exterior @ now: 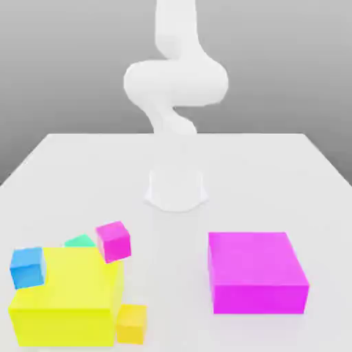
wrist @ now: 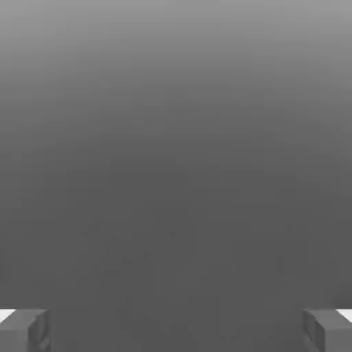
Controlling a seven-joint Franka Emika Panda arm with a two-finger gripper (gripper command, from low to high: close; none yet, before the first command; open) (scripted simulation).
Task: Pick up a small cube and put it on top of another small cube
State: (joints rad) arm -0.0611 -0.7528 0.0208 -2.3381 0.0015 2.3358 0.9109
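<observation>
The gripper (wrist: 176, 331) stood wide open with nothing between its fingers, while the small mint-green cube (exterior: 80, 241) sat partly hidden behind the big yellow block (exterior: 67, 282), between the blue cube (exterior: 28, 267) and the magenta cube (exterior: 113, 242).

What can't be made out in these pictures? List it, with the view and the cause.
- Mint-green cube, exterior view: lower part hidden by the yellow block.
- Arm, exterior view: upper end cut off by the top edge.
- Gripper, hand view: fingers cut off by the picture's edges.
</observation>
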